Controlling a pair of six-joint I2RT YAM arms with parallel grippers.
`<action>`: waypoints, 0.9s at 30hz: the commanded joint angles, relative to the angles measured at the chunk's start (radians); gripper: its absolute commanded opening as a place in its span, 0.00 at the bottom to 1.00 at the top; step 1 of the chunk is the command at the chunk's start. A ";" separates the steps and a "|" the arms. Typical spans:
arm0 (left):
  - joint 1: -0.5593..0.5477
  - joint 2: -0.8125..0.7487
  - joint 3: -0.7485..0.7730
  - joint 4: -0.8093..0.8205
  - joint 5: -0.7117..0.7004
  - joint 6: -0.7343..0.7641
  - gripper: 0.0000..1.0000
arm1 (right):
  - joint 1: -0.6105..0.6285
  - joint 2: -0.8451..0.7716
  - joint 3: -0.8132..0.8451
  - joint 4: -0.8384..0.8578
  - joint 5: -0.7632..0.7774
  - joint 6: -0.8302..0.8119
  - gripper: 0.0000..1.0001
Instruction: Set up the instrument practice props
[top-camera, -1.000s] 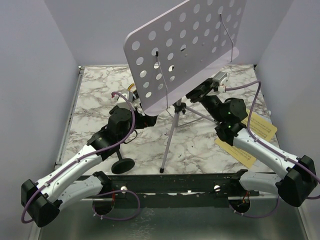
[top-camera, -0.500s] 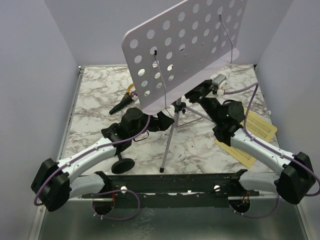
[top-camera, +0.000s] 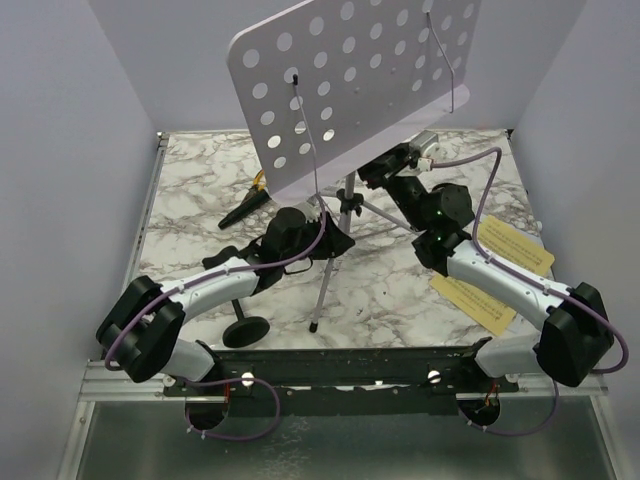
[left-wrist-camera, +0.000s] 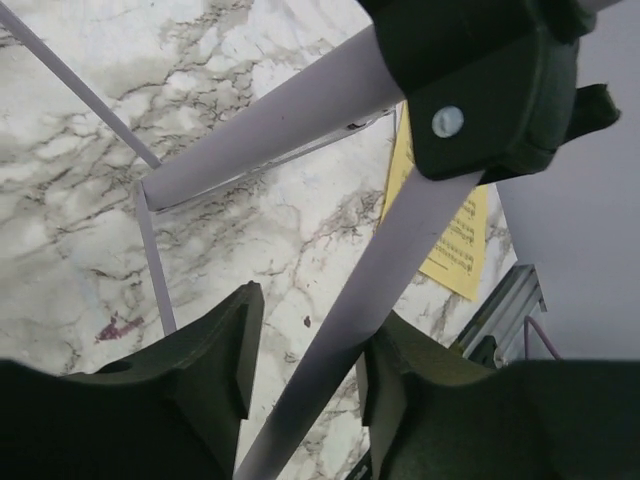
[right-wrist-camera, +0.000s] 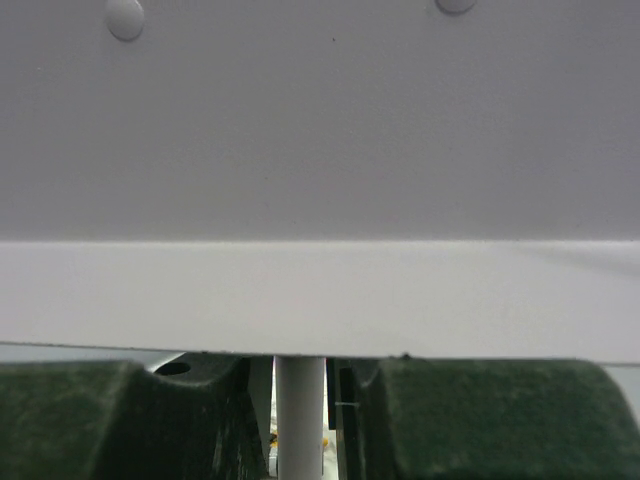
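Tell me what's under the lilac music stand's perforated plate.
Its tripod, the right gripper shut on it, the left gripper, and a black microphone poking out. The tabletop behind is covered.

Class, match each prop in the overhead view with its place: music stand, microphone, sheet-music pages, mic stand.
Props:
1. music stand
2. microphone
3. sheet-music pages
4. mic stand

Places:
A. flat on the right side of the table
B. near edge, left side
C. lying farther back, on the left
D. standing tall in the middle

Pairs: 1-D, 2-C, 3-A, 4-B
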 joint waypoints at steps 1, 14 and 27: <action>0.067 0.085 -0.012 -0.078 -0.065 0.031 0.42 | 0.000 -0.008 0.160 0.152 0.042 -0.033 0.01; 0.121 0.239 0.060 -0.182 0.064 0.109 0.28 | 0.000 -0.034 0.179 0.068 0.045 -0.130 0.00; 0.126 0.447 0.212 -0.400 0.259 0.094 0.17 | 0.000 -0.146 0.028 -0.245 0.249 -0.097 0.05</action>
